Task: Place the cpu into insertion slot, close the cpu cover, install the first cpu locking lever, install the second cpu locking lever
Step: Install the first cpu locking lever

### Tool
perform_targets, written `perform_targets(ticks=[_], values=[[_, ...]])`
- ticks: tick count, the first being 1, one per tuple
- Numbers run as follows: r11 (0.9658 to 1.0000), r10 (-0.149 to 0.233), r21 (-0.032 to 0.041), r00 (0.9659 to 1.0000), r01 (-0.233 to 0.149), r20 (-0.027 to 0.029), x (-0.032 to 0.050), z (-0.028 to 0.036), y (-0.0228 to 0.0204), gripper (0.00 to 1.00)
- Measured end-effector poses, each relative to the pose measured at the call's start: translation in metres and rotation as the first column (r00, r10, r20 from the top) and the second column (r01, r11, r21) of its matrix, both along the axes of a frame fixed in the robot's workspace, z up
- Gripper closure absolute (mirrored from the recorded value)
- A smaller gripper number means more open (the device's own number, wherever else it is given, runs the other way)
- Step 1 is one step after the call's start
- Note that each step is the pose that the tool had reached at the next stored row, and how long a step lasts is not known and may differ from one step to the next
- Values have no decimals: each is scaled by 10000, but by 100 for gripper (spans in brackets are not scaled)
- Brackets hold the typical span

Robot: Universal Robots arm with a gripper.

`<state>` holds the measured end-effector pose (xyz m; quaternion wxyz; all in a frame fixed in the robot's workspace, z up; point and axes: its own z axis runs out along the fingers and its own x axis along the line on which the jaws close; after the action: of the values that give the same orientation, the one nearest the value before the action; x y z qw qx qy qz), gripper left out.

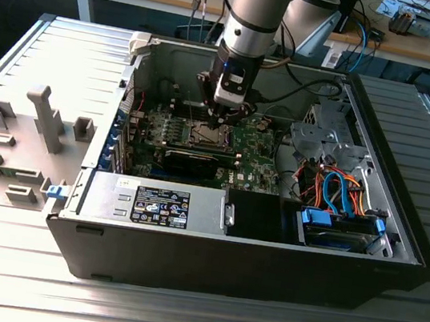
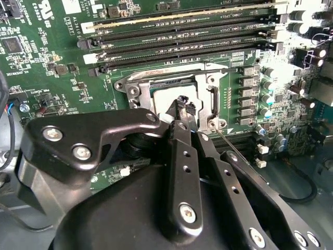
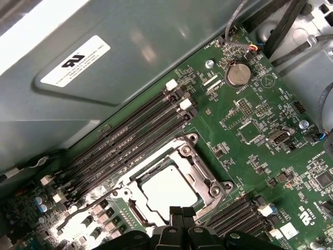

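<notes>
Table: a ribbed metal table (image 1: 413, 134), with grey plastic fixtures (image 1: 44, 115) standing on it toward the exterior view's left.
Computer case: a black computer case (image 1: 223, 267) lies open on its side on the table, so you look straight down into it.
Arm: the arm (image 1: 257, 13) reaches down into the case from above, over the board.
Power supply: a silver power supply (image 1: 208, 208) with a dark label sits along the near wall of the case.
Motherboard: the green motherboard (image 1: 259, 164) lies flat on the case floor.
Memory slots: long black memory slots (image 3: 130, 135) run just beside the socket.
Insertion slot: the insertion slot (image 1: 205, 134) sits mid-board, directly under the arm's tool.
Gripper: the gripper (image 2: 183, 107) hangs low over the socket's edge, its fingertips (image 3: 175, 213) pressed together with nothing visible between them. Whether they touch the frame I cannot tell.
Cpu cover: the cpu cover (image 3: 207, 177) lies flat over the socket.
Cpu: the cpu (image 3: 169, 188) is seated in the slot, its silvery top showing through the cover's window.
Rod: a thin metal rod (image 2: 231, 148) runs out from the socket's corner, just beside the fingers.
Coin cell: a round coin cell (image 3: 238, 74) is well apart from the socket.
</notes>
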<state>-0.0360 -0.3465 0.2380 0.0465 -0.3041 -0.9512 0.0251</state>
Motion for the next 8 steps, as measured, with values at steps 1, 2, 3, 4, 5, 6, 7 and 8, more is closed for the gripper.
perform_targets(ticks=[1, 2, 3, 4, 5, 6, 7, 8], values=[[10000, 30, 0, 10000, -30, 0, 0, 0, 0, 89], [10000, 81, 0, 10000, -81, 0, 0, 0, 0, 89], [9999, 154, 0, 9999, -154, 0, 0, 0, 0, 89], [9998, 183, 0, 9998, -183, 0, 0, 0, 0, 89], [9998, 214, 0, 9998, -214, 0, 0, 0, 0, 89], [9997, 247, 0, 9997, -247, 0, 0, 0, 0, 89], [9995, 307, 0, 9995, -307, 0, 0, 0, 0, 89], [9994, 335, 0, 9994, -335, 0, 0, 0, 0, 89]])
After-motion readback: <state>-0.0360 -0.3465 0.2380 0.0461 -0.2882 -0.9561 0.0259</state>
